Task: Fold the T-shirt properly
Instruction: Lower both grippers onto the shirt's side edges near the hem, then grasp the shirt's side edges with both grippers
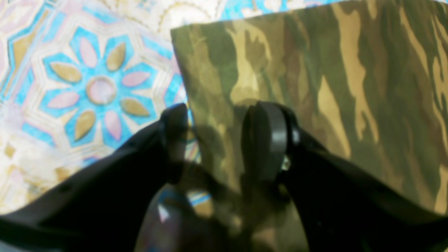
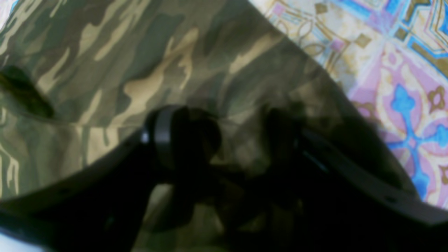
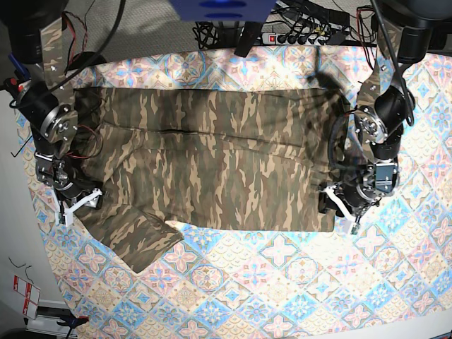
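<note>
T-shirt (image 3: 212,159) lies long axis left-to-right across frame; left end effector (image 1: 213,140) parted astride its lower-right corner; right end effector (image 2: 224,140) parted over lower-left cloth; grip undeterminable.

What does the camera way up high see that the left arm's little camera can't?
Only the base view shows the whole T-shirt spread out, one sleeve sticking out, both arms, and a power strip at the left side of the table. Only the left wrist view shows the left gripper close up, jaws apart astride the shirt's edge, beside a blue flower. Both show camouflage cloth on the patterned tablecloth.
</note>
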### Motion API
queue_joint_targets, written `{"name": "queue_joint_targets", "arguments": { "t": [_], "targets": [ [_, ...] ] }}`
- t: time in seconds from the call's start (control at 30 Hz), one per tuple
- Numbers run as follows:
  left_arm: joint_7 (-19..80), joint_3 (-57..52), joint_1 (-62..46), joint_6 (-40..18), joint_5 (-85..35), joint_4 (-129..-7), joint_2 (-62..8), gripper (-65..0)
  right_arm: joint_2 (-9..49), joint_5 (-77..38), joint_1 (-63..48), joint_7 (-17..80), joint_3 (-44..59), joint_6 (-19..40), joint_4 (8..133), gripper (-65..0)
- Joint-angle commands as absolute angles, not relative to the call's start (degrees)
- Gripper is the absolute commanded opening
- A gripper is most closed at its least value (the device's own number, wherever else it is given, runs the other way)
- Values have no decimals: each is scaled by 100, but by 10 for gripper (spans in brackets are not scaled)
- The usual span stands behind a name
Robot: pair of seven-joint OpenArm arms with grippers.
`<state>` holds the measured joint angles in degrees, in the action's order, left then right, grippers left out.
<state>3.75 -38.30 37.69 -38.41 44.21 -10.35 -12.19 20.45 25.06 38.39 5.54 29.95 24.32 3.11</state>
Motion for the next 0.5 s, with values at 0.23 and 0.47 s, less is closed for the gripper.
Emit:
{"name": "queue_joint_targets", "arguments": {
  "t": [0.23,0.47],
  "targets": [
    [681,-3679,3767,-4000,4725,-945,-998,-477,1982,2598,3556,1138,3011,2607,1473,-300],
    [690,-3486,3582,-4000,4760,-989,-1015,-485,2044,2624,3196,1165,3679,2255,2448,-300]
  ]
}}
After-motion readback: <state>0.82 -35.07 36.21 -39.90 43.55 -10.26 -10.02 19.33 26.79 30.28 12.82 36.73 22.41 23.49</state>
